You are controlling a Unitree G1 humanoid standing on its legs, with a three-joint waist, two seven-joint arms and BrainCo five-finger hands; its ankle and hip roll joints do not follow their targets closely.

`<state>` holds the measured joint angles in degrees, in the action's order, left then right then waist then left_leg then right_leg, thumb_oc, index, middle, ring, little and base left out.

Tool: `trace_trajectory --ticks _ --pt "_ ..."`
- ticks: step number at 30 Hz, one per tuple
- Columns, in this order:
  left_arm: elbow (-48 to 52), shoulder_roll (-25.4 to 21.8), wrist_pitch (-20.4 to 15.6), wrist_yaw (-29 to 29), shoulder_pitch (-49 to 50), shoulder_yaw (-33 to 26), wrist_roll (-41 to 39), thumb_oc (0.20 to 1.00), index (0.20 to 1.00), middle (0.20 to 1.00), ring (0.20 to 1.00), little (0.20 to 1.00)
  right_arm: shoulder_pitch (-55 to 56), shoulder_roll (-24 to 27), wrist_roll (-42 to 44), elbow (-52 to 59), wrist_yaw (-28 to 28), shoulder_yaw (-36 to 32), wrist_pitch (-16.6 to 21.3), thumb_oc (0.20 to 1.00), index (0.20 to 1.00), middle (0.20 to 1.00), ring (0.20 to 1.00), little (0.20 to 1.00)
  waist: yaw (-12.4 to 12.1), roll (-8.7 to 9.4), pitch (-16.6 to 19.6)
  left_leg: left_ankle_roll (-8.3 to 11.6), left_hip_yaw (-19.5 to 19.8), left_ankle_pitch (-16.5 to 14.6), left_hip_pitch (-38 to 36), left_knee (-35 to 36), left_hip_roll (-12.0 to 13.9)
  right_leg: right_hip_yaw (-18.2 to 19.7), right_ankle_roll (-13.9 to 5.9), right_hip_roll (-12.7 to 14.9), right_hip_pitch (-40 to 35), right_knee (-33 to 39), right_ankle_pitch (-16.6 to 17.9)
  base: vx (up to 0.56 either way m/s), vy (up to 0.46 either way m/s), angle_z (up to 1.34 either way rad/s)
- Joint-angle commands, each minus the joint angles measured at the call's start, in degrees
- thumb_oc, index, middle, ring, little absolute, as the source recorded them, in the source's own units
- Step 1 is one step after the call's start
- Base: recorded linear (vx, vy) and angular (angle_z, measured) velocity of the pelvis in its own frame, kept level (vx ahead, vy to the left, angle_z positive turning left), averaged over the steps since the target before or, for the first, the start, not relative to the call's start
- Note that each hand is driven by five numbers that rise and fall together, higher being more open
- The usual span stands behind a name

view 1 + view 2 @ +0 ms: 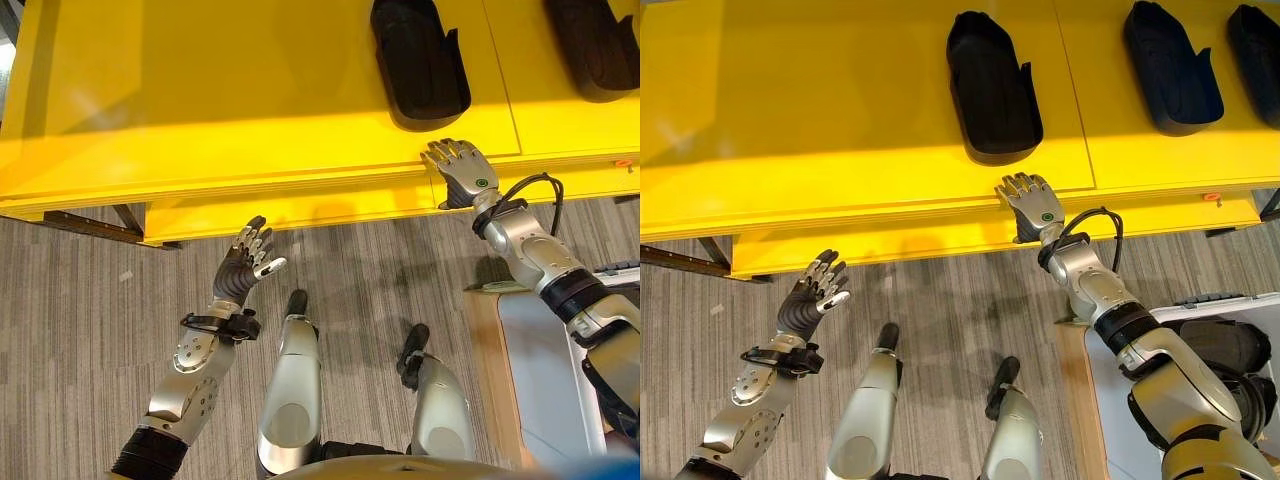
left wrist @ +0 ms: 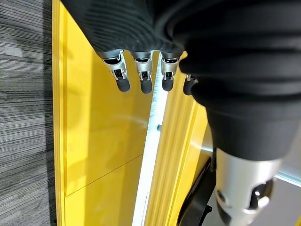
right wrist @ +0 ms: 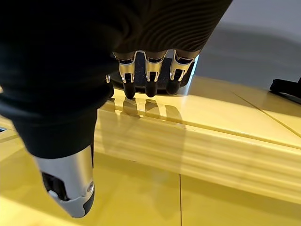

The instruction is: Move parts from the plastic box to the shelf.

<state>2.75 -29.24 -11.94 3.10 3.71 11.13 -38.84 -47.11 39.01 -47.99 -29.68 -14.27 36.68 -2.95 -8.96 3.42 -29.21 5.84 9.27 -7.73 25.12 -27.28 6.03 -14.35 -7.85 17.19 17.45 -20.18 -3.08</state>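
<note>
Our left hand (image 1: 248, 262) hung over the floor in front of the yellow shelf (image 1: 200, 110), fingers relaxed and holding nothing. Our right hand (image 1: 1028, 200) rested at the shelf's front edge, fingers loosely spread and empty, just short of a black part (image 1: 990, 85). Two more parts (image 1: 1172, 65) lay further right. We judged that part still needed adjusting; next we had to reach our right hand forward to its near end.

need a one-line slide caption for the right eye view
Right hand open at the yellow shelf's front edge just below a black part; left hand open and empty over the floor.
</note>
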Motion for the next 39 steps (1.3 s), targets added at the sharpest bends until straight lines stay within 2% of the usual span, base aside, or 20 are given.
trace_trajectory --ticks 1,39 --pt "6.05 -0.77 -3.73 0.97 2.62 -1.51 -0.12 1.000 1.000 1.000 1.000 1.000 -4.66 1.50 2.32 -2.57 -1.42 -0.26 -1.56 1.000 1.000 1.000 1.000 1.000 -0.60 0.27 1.03 -2.59 -0.56 1.10 1.27 1.12 -0.58 -0.03 0.94 0.11 -4.17 -7.38 -6.60 0.00 0.000 0.00" --pt "6.49 -1.80 -4.59 1.74 2.29 -1.97 -0.87 1.000 1.000 1.000 1.000 1.000 -15.96 1.75 7.17 -9.06 -2.69 3.59 -2.09 1.000 1.000 1.000 1.000 1.000 -2.58 0.48 -0.26 -3.18 0.05 0.12 3.60 -1.18 -1.58 -0.18 1.07 0.11 -3.08 -8.93 -7.02 0.00 0.000 0.00"
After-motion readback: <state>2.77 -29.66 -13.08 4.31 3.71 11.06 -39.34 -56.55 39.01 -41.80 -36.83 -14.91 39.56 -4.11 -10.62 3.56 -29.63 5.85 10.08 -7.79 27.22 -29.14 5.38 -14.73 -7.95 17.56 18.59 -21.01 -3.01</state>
